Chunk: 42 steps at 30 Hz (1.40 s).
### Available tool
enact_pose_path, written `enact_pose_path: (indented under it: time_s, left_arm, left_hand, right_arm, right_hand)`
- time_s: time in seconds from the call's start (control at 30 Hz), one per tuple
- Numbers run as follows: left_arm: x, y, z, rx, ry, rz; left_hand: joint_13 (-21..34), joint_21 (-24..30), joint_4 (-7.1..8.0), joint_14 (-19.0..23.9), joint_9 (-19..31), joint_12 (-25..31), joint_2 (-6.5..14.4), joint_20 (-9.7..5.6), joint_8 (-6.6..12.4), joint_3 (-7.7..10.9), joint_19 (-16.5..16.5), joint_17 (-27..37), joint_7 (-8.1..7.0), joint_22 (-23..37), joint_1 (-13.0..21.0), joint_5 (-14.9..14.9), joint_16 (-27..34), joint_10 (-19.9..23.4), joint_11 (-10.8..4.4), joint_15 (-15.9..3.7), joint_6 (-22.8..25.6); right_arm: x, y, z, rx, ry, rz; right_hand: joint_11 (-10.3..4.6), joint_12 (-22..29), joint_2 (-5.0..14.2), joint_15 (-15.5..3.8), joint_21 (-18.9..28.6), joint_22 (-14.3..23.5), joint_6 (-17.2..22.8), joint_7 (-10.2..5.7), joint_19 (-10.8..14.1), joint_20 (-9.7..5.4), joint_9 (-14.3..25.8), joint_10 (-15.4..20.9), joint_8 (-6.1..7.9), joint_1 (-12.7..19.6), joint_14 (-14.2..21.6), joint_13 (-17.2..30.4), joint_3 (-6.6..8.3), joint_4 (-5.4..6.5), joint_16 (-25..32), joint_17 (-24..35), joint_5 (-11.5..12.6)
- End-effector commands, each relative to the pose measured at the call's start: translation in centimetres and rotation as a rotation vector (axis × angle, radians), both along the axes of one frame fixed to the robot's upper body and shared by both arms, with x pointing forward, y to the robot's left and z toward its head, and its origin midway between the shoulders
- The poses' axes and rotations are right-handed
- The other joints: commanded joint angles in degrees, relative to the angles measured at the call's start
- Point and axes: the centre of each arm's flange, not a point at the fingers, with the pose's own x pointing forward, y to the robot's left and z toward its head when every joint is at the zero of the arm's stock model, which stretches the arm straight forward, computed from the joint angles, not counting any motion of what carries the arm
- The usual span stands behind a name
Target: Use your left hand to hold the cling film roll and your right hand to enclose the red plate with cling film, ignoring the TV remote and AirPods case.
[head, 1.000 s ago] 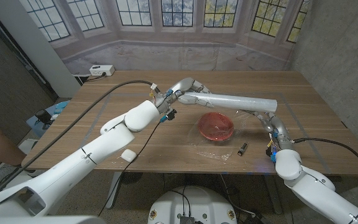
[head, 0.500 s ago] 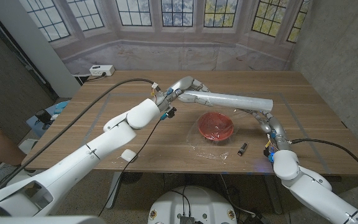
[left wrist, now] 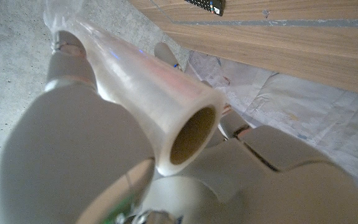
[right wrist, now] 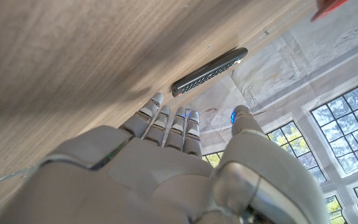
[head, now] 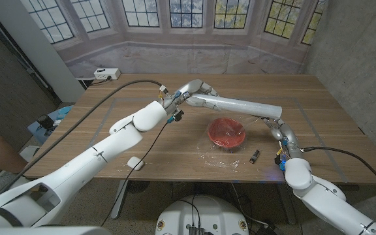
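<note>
My left hand point(head: 189, 93) grips one end of the cling film roll point(head: 240, 104), which hangs slanting above the table over the red plate point(head: 227, 132). In the left wrist view the roll point(left wrist: 135, 81) runs away from that hand point(left wrist: 241, 174), its hollow end toward the camera. A crumpled sheet of film point(head: 222, 156) lies around and over the plate. My right hand point(head: 281, 132) is at the roll's far end, just right of the plate. Seen from the right wrist, its fingers point(right wrist: 166, 124) are straight with the thumb apart and nothing in them.
A dark TV remote point(head: 255, 156) lies near the front edge beside my right hand, also seen as the remote point(right wrist: 210, 71). A white AirPods case point(head: 134, 162) sits at the front left. A white box point(head: 106, 74) is at the far left corner.
The roll's far end has dropped a little and swung toward the plate. My right hand has moved slightly left and farther along with it. The plate has stayed put.
</note>
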Motion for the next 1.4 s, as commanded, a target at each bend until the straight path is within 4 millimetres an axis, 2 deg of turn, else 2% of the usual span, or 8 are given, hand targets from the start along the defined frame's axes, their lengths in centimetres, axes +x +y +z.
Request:
enact_pose_path:
  time_s: [0.03,0.8,1.4]
  left_arm:
    - [1.3,0.3,0.1,0.015,-0.013,0.002]
    - [2.3,0.3,0.0,0.026,-0.058,-0.017]
    - [3.4,0.6,0.3,0.051,-0.097,-0.030]
  left_hand:
    - [0.2,0.1,-0.07,-0.3,0.3,-0.2,18.8,-0.15,0.22,-0.01,0.2,0.1,-0.37,0.1,18.4,0.3,-0.2,0.1,0.04,0.04,0.3]
    - [0.2,0.1,0.01,-0.1,0.3,-0.2,18.9,-0.46,0.26,-0.08,0.5,0.1,-0.45,0.2,18.3,0.3,-0.1,0.1,-0.06,0.09,0.3]
    - [0.3,0.1,0.00,-0.3,0.2,-0.2,18.9,-0.52,0.26,-0.08,0.5,0.0,-0.56,0.2,18.3,0.3,-0.2,0.1,-0.01,0.08,0.3]
  right_arm:
    - [-1.6,1.2,0.9,-0.018,-0.038,0.008]
    - [-5.4,2.9,0.9,-0.039,-0.011,0.028]
    - [-9.9,5.0,0.9,-0.053,-0.004,0.046]
  right_hand:
    - [0.09,-0.1,0.11,-3.46,-0.1,0.1,0.3,-0.08,0.5,-1.70,0.2,0.4,0.17,0.5,0.6,0.2,0.30,0.18,-0.1,0.1,0.2]
    - [-0.12,-0.1,0.02,-3.40,-0.2,0.1,0.2,-0.04,0.4,-2.07,0.2,0.3,0.10,0.3,0.5,0.2,0.18,0.30,-0.1,0.1,0.2]
    - [-0.48,-0.1,0.01,-3.44,-0.2,0.1,0.4,-0.17,0.2,-2.53,0.2,0.3,0.14,0.2,0.5,0.2,0.12,0.32,-0.1,0.2,0.2]
